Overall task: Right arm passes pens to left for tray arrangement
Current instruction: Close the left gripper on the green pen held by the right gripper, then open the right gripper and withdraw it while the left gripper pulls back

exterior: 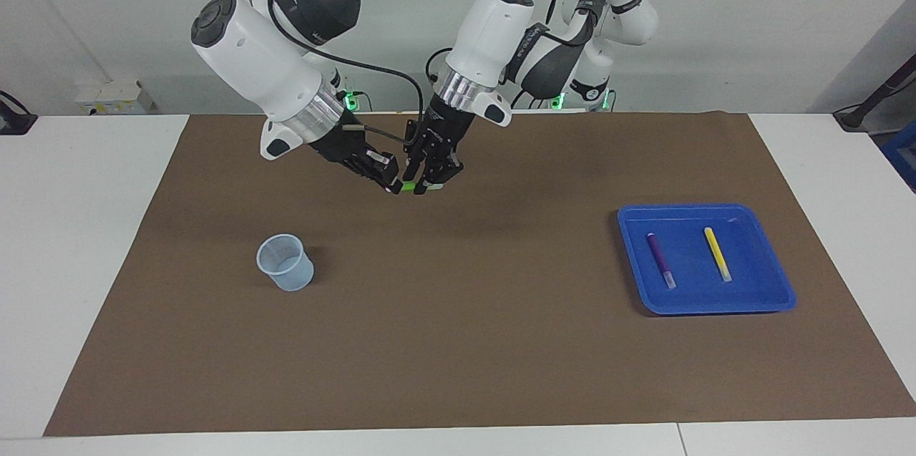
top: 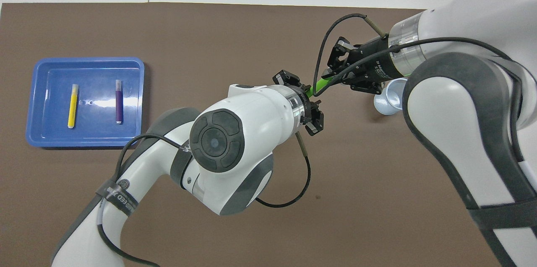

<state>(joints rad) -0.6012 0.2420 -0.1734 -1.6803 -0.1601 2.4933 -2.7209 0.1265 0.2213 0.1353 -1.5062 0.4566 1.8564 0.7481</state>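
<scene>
only the right gripper clamps the green pen (exterior: 409, 186), level above the mat (exterior: 458, 341).

facing: high, across table, toward robots | overhead: steeply down | shared: brown mat (exterior: 458, 341)

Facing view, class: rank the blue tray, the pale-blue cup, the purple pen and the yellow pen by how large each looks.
1. Blue tray
2. Pale-blue cup
3. Purple pen and yellow pen: they look alike in size, so no order between them.
</scene>
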